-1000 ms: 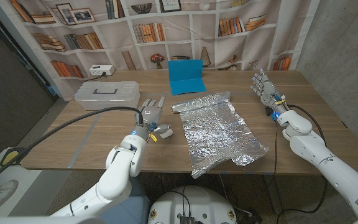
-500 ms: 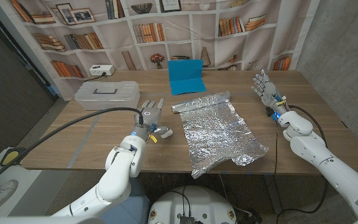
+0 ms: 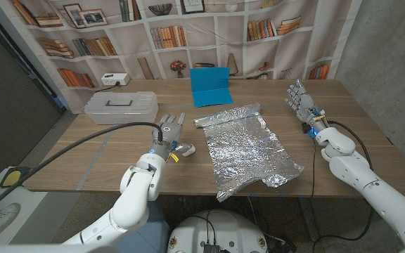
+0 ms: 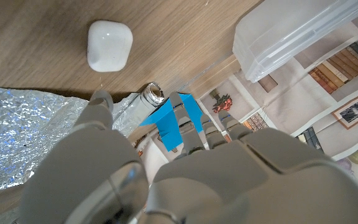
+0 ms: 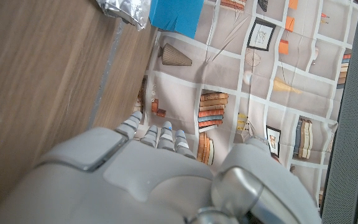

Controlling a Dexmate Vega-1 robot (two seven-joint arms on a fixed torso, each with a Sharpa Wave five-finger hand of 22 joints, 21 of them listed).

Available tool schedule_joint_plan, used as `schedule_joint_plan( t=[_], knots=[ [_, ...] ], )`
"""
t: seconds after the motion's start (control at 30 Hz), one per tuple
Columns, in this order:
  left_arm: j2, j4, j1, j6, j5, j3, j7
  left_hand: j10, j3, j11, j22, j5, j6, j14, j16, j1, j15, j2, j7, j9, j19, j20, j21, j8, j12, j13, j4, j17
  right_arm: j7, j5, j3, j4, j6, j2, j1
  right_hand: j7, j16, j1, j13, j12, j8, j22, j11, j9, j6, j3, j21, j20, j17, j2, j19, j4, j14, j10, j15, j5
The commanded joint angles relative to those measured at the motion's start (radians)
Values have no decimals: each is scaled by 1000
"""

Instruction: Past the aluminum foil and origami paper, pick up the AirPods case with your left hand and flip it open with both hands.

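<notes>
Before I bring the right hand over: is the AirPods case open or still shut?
Shut. In the left wrist view the AirPods case lies on the table as one smooth closed white shell, no lid raised, and no hand touches it.

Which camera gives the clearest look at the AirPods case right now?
The left wrist view: the AirPods case lies whole and unobstructed on the wood, lid shut, beyond the left hand. In the head view only a small white sliver shows beside that hand.
</notes>
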Motion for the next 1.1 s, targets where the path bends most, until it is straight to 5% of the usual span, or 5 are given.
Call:
schedule_joint_plan(
  t=[0.03, 1.1],
  knots=[
    [-13, 11, 28, 10, 14, -3, 23, 12, 2, -5, 2, -1, -37, 1, -1, -4, -21, 5, 4, 2, 9, -20, 8, 7, -1, 4, 2, 2, -17, 3, 8, -23, -2, -7, -24, -7, 3, -2, 1, 2, 2, 5, -3, 5, -1, 0, 7, 8, 2, -3, -2, 1, -35, -2, -4, -1],
    [-81, 44, 83, 88, 91, 11, 66, 12, 0, -4, 1, -1, -13, -3, -1, -5, -10, 8, 24, 2, 11, -13, 6, 12, -6, 12, 3, 1, 1, 18, 12, -12, -5, -5, -20, -9, 5, -4, 1, 2, 5, 5, -6, 5, 7, 5, 8, 8, 2, -3, 0, -1, -32, 0, -4, 0]
  ],
)
